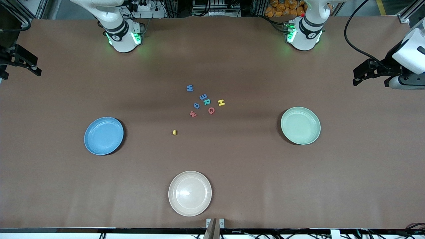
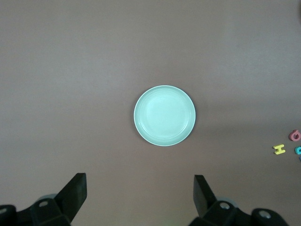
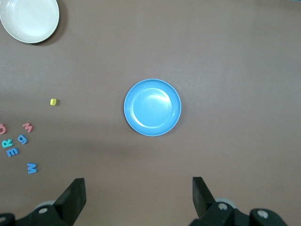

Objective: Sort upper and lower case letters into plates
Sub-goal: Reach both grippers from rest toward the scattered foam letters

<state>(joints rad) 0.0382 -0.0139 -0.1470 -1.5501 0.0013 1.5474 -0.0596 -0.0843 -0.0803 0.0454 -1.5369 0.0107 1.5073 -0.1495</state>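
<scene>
From the front, the letters lie in a loose cluster near the middle of the table: a blue W [image 1: 189, 88] closest to the robot bases, then a blue m [image 1: 203, 97], a teal R [image 1: 207, 101], a blue g [image 1: 196, 105], a yellow H [image 1: 221, 103], a red Q [image 1: 211, 110] and a red w [image 1: 193, 114]. A small yellow piece [image 1: 174, 132] sits apart, nearer the camera (too small to read as a letter). The blue plate [image 1: 103, 135] lies toward the right arm's end of the table, the mint green plate [image 1: 300, 125] toward the left arm's end, each within easy reach of its own arm, which probably explains the layout. A cream-white plate [image 1: 190, 193] lies nearest the camera and seems to play no part. All three plates are empty, so sorting has not begun. The left gripper [image 1: 360, 74] and right gripper [image 1: 31, 68] are both drawn out over the table's ends.

In the left wrist view, the left gripper [image 2: 140, 197] hangs high over the table with its jaws spread wide and nothing between them. The mint green plate [image 2: 164, 116] sits centred below, and the yellow H [image 2: 279, 149] and red Q [image 2: 295, 135] show at the edge.

In the right wrist view, the right gripper [image 3: 139, 200] is likewise wide open and empty, looking down on the blue plate [image 3: 152, 107]. The letters, among them the blue W [image 3: 31, 167], lie well to one side, with the yellow piece [image 3: 53, 101] between them and the cream-white plate [image 3: 29, 19].
</scene>
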